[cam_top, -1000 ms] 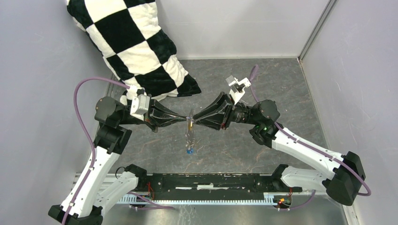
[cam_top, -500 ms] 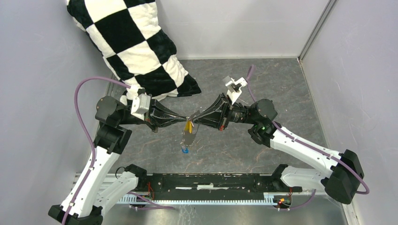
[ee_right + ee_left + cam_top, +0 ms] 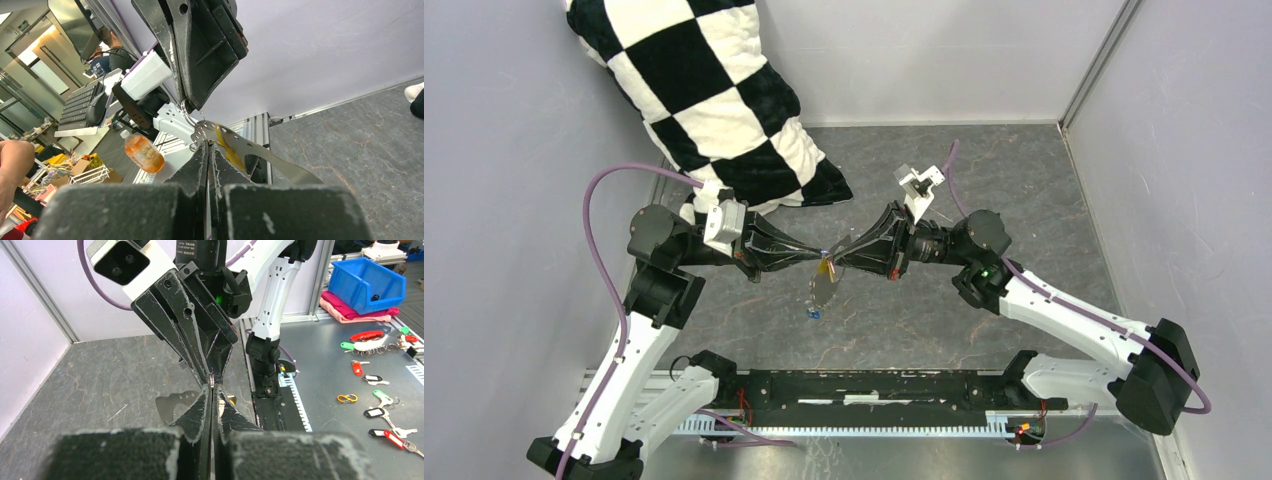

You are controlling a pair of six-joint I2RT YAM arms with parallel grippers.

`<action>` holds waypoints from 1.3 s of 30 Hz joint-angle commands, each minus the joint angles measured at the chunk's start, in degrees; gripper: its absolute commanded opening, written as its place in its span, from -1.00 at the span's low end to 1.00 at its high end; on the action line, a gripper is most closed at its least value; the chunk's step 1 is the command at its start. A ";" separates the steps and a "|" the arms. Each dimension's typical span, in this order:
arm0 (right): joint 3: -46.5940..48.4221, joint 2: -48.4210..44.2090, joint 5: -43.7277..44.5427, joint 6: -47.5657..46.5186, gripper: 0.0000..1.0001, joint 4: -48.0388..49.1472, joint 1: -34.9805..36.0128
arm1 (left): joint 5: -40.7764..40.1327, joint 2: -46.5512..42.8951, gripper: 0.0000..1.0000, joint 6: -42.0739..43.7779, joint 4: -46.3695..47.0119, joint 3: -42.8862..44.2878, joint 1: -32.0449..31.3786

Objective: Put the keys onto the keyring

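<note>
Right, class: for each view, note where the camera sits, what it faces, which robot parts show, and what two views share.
Top external: above and behind the two arms, looking down on the grey stone-patterned table; both show.
Left wrist: on the left arm, facing the right gripper; own black fingers below.
Right wrist: on the right arm, facing the left gripper; own fingers below.
Shared: both wrist views show the small silver wire keyring.

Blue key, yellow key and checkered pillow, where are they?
blue key point(image 3: 812, 313), top view, on its blue head.
yellow key point(image 3: 826, 266), top view, on its yellow part.
checkered pillow point(image 3: 714, 90), top view, near its middle.
</note>
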 commanded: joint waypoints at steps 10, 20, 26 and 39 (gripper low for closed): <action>2.20 2.76 -0.89 0.98 -0.99 -0.19 1.45 | -0.44 -0.66 -0.95 2.12 1.84 0.47 -0.45; 3.98 3.81 -2.73 1.77 -0.99 1.07 1.90 | -0.07 -1.02 -0.96 2.26 1.58 0.06 -0.44; 9.45 -0.20 -1.14 -12.12 -0.40 -17.56 1.25 | -0.40 -1.38 -0.96 2.40 1.06 -0.07 -0.46; 17.78 -0.58 -1.70 -23.05 -0.17 -29.02 0.46 | -2.31 -1.15 -0.96 -5.67 5.71 -1.81 -0.46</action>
